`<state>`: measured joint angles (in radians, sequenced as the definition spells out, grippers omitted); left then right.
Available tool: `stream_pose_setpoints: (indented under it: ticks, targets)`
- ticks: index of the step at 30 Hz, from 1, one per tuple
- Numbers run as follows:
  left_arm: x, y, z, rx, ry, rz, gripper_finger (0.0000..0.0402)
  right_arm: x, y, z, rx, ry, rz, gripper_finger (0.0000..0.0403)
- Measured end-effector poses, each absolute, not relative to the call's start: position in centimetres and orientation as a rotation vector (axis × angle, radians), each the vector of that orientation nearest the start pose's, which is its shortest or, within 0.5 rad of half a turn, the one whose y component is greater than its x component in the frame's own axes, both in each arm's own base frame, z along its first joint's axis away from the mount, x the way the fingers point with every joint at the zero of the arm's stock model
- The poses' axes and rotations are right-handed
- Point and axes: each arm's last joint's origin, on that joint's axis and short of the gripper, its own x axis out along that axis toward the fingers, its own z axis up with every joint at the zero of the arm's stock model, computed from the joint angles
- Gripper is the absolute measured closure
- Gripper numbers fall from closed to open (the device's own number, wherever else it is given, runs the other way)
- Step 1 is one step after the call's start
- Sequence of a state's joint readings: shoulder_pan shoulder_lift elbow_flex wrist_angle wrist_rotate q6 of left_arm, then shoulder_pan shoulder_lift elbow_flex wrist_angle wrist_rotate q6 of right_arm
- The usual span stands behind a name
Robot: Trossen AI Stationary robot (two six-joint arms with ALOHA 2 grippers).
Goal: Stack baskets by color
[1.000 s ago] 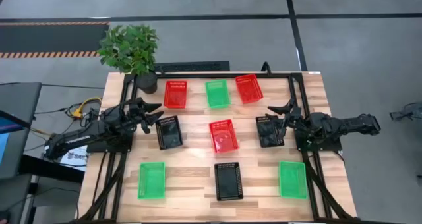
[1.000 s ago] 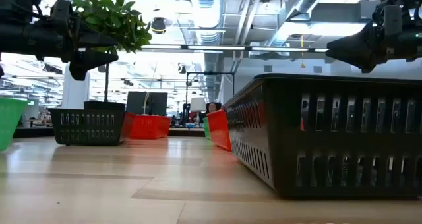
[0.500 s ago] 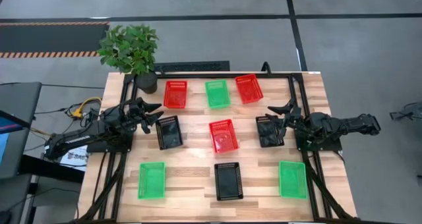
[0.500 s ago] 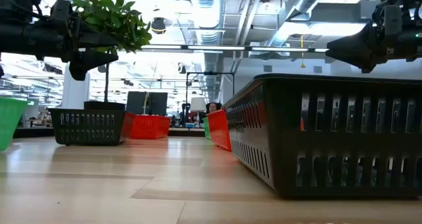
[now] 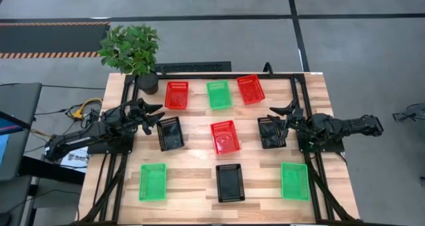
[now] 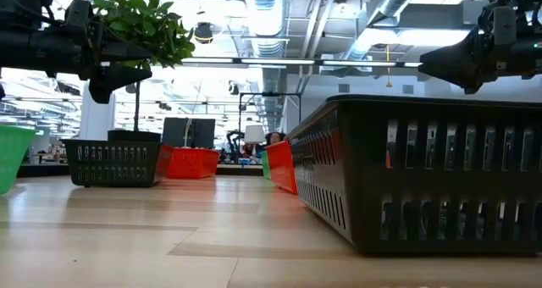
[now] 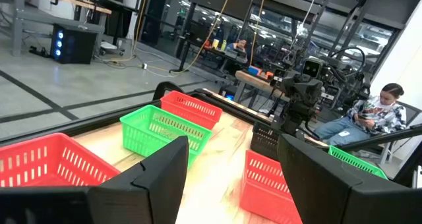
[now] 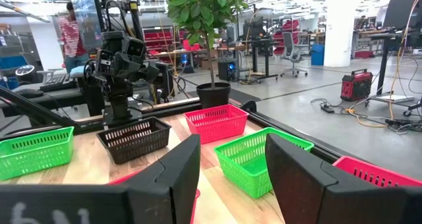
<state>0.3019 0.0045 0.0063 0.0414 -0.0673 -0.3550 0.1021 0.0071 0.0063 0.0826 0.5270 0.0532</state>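
Observation:
Three red, three green and three black mesh baskets stand apart on the wooden table, each on its bottom. The far row holds a red basket (image 5: 176,95), a green one (image 5: 218,94) and another red (image 5: 250,89). The middle row holds a black basket (image 5: 170,133), a red one (image 5: 225,136) and a second black (image 5: 271,131). The near row is green (image 5: 153,181), black (image 5: 230,182), green (image 5: 294,181). My left gripper (image 5: 158,114) hovers open at the table's left, beside the middle row's left black basket. My right gripper (image 5: 275,116) hovers open at the right, over the other black basket's far end.
A potted plant (image 5: 133,53) stands at the far left corner. A black frame rail (image 5: 199,74) runs along the far edge. Bare wood lies between the rows. A seated person (image 7: 376,115) and a standing person (image 8: 69,26) are beyond the table.

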Motion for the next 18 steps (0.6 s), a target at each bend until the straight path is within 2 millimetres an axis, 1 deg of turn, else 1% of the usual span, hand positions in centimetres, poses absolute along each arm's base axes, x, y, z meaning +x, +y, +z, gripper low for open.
stream_pose_setpoints:
  ticks: [13,14,18]
  targets:
    - [9.24,3.09,16.93,-0.344,-0.108,0.359,0.0178,9.45,-0.49,17.29,0.078,-0.09,-0.422,0.0208]
    - [9.24,3.11,16.94,-0.331,-0.108,0.365,0.0178,9.45,-0.49,17.29,0.078,-0.09,-0.422,0.0208]
    - [9.08,3.42,17.13,-0.124,-0.097,0.488,0.0178,9.45,-0.49,17.28,0.078,-0.09,-0.423,0.0208]
